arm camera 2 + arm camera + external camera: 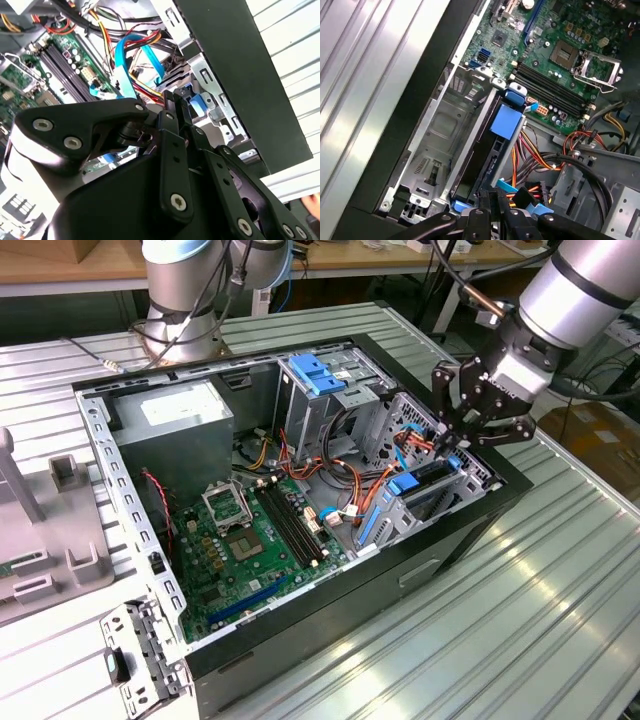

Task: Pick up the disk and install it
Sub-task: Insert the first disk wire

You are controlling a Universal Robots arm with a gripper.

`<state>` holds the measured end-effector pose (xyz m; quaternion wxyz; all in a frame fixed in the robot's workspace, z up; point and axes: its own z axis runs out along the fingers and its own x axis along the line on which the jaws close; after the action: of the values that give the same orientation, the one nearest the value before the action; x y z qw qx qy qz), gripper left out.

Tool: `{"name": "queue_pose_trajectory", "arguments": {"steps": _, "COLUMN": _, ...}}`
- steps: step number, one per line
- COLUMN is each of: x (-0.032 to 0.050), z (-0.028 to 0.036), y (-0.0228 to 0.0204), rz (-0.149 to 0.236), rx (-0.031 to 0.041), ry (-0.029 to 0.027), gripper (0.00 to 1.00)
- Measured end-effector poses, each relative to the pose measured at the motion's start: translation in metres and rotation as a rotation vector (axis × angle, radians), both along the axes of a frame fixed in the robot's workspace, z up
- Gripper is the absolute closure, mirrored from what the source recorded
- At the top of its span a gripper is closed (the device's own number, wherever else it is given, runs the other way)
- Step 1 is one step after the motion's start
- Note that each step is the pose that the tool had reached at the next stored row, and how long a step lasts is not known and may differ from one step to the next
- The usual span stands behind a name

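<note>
Standing on edge in a metal bay of the open computer case, the disk lines up with its slot; the fingers are nearly closed beside one end of it.

From high off my arm, the exterior view looks down across the open computer case; both wrist views sit close behind my gripper, sharing the drive bay and motherboard
</note>
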<state>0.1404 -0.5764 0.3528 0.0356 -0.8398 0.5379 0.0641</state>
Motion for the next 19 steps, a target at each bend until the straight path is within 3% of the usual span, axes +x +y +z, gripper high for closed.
{"name": "queue_pose_trajectory", "arguments": {"steps": 19, "x": 0.0000, "z": -0.0005, "y": 0.0000, "rz": -0.259, "rx": 0.0000, "ry": 0.0000, "gripper": 0.83}}
